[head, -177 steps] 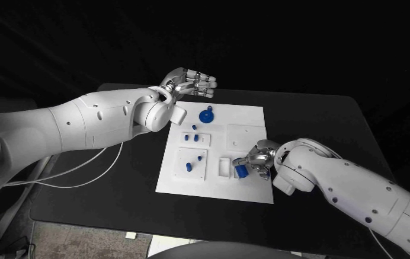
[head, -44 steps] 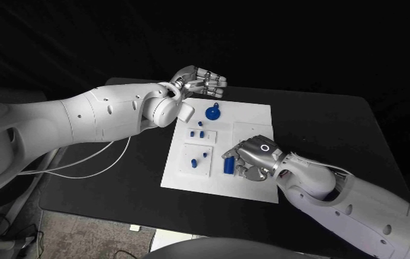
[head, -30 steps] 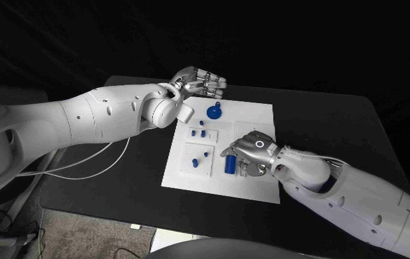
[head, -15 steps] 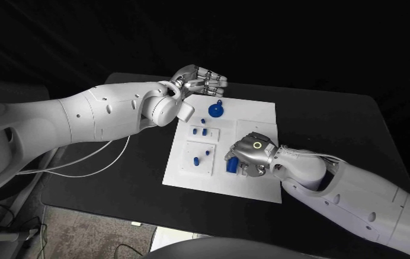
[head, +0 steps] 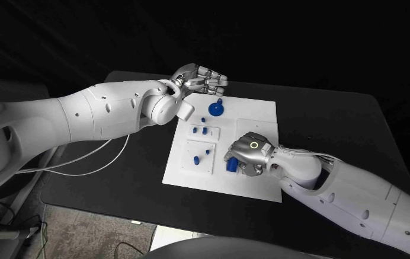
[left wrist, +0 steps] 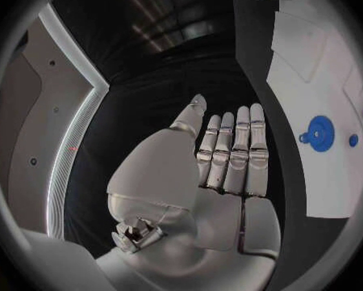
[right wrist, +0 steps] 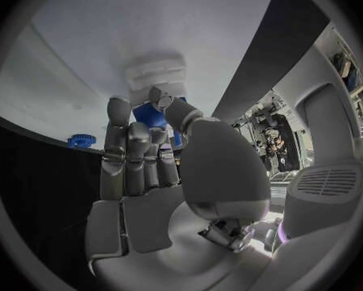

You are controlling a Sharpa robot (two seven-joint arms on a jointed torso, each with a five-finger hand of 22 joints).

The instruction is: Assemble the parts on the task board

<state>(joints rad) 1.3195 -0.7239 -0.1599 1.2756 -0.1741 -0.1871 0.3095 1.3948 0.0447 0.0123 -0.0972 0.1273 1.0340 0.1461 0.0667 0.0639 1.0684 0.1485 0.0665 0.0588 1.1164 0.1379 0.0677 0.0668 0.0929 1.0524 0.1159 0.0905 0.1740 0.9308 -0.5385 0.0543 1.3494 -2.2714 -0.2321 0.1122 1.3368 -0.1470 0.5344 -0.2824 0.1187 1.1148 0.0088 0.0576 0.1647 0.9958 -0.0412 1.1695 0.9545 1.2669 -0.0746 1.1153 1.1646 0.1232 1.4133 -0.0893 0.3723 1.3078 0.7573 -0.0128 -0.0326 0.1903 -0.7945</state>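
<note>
Blue plastic shows beneath our right hand [head: 249, 156], a cylindrical part [head: 231, 164] mostly covered by the knuckles, and in the right wrist view the fingertips [right wrist: 161, 99] curl onto it at a raised white block [right wrist: 157, 75], though we cannot tell how firmly it is pinched. Our left hand [head: 199, 82] hovers beyond the far edge of the task board [head: 260, 185], fingers straight and side by side, holding nothing. On the board sit a round blue gear [head: 215, 110] and 5 small blue pegs [head: 195, 159].
</note>
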